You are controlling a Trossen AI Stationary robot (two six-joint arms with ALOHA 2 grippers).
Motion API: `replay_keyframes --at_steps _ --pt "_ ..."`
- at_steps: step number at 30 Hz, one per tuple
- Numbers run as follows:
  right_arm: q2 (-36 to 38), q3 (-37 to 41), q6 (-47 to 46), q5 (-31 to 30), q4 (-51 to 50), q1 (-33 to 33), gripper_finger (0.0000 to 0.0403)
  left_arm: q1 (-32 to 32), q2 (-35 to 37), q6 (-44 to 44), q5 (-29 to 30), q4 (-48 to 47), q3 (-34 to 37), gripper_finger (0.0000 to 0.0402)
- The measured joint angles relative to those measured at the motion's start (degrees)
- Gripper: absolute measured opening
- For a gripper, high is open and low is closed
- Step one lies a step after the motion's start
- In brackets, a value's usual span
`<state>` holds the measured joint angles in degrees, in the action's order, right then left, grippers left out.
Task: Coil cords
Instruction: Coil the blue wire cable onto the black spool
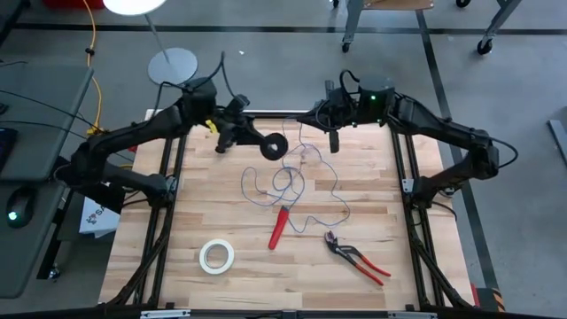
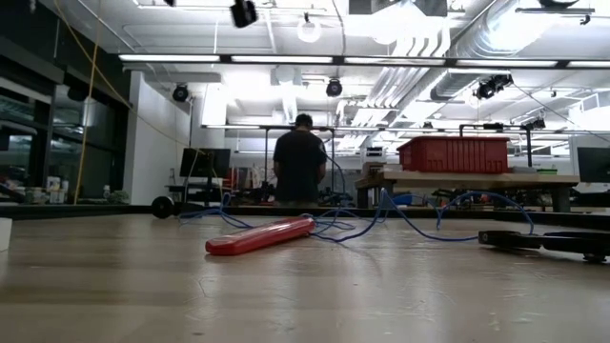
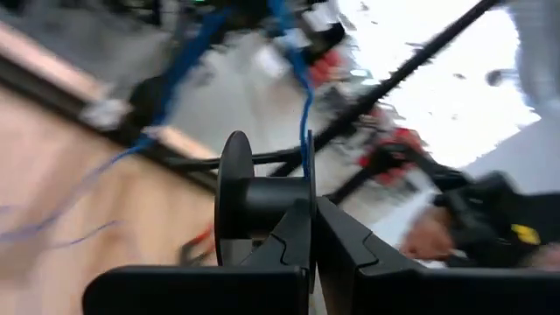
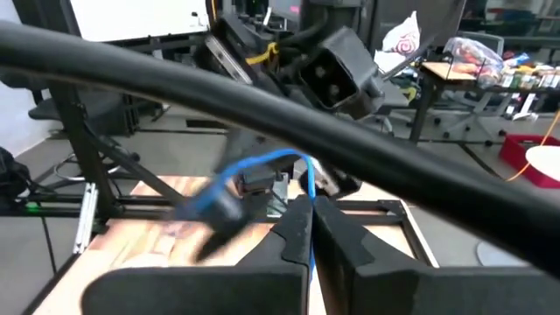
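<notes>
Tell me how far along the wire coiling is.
Early. In hand: the left gripper holds the small black round spool, and the right gripper pinches the thin blue-violet wire. Left: most wire lies in loose loops on the wooden table.

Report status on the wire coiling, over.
Left gripper shut on black spool, far side of table. Right gripper shut on blue wire, raised near it. Wire mostly loose loops mid-table. Red-handled tool lies among the loops; pliers, tape roll apart.

Colours here: blue-violet wire (image 1: 297, 190), black spool (image 1: 274, 147), red-handled pliers (image 1: 356, 258), white tape roll (image 1: 216, 256), pale wood table (image 1: 177, 221).
</notes>
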<state>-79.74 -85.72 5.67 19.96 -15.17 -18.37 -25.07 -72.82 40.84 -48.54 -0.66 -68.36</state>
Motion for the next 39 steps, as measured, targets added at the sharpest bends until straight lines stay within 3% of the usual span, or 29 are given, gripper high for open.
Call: replay_keyframes --at_steps 7,11,22,33,39 --pt "-4.1 -2.5 0.5 0.1 2.1 0.0 0.0 2.4 -8.5 16.8 -6.0 30.0 -0.2 0.0" --pt "-5.4 -3.4 0.4 0.2 2.1 0.8 0.0 1.8 -11.9 20.4 -5.9 38.6 -3.3 0.0" --pt "-5.3 -3.6 -2.8 0.5 2.6 3.5 0.0 -3.6 -13.1 6.4 5.6 39.8 -12.7 0.0" --pt "-4.5 -3.6 -4.3 -2.5 1.4 4.1 0.0004 -8.6 -7.7 4.5 2.6 30.5 -13.3 0.0" --pt "-6.6 -3.5 -5.7 -3.7 2.6 3.7 0.0085 -8.6 -4.8 3.3 6.5 30.8 -13.3 0.0"
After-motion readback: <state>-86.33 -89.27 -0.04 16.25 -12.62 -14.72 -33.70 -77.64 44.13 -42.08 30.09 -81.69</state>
